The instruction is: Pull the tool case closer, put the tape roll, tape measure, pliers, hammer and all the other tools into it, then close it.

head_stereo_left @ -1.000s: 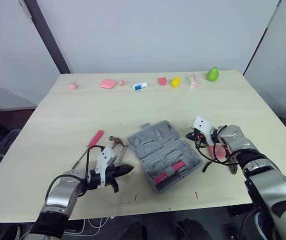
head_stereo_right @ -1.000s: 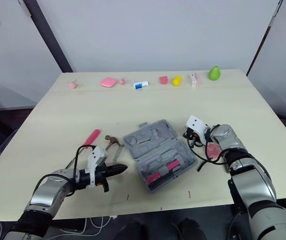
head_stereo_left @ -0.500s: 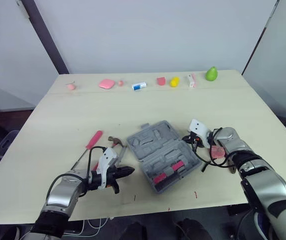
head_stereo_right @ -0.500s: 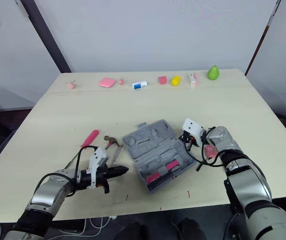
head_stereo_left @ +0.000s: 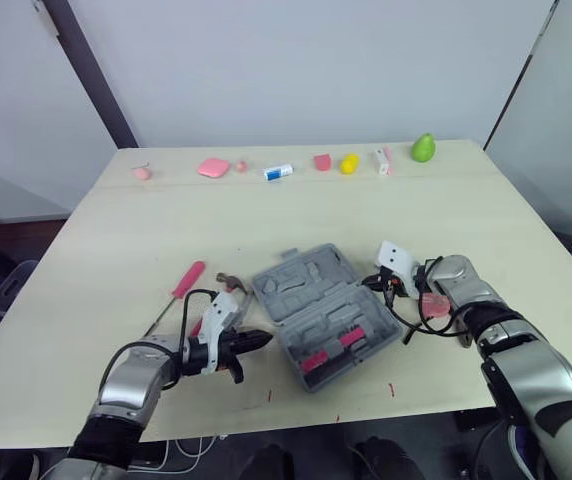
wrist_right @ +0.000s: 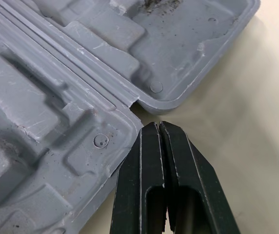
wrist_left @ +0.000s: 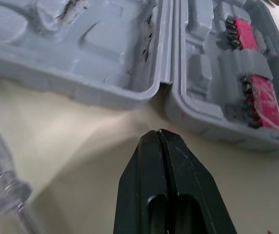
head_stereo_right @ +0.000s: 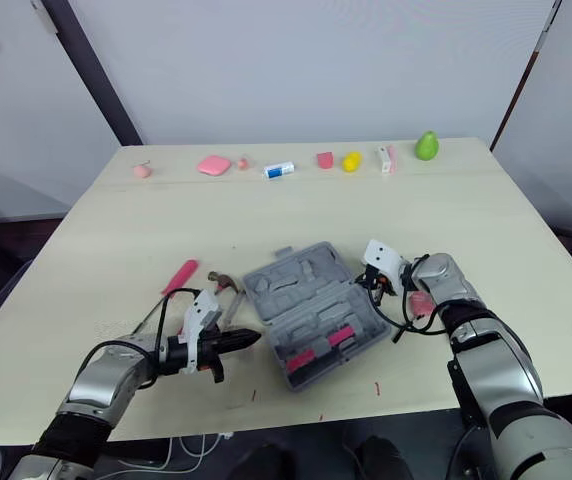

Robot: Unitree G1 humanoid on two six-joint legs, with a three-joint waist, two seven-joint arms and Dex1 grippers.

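While the tool case [head_stereo_left: 326,312] lies open in the lower middle of the left eye view, the left gripper [head_stereo_left: 253,341] points at its left side from the lower left. The right gripper [head_stereo_left: 376,283] meets its right side at the middle right. A hammer [head_stereo_left: 232,283] and a red-handled screwdriver [head_stereo_left: 189,278] lie to the left of the case.

From the right eye view the layout is the same, and bare table [head_stereo_right: 296,215] lies behind the case.

Seen by the left wrist view, the two black fingers [wrist_left: 139,195] are pressed together and hold nothing. Their tip aims at the hinge notch [wrist_left: 165,84] between the two halves, with a strip of table between. Red bit holders [wrist_left: 264,97] sit in one half.

Seen by the right wrist view, the fingers [wrist_right: 183,195] are also clenched and empty. Their tip seems to touch the rim at the other end of the hinge.

The step is probably to draw the case closer. To do it well, the left tip should first reach the wall. Both arms should then move at an equal pace, low against the rim, so that the case does not turn.
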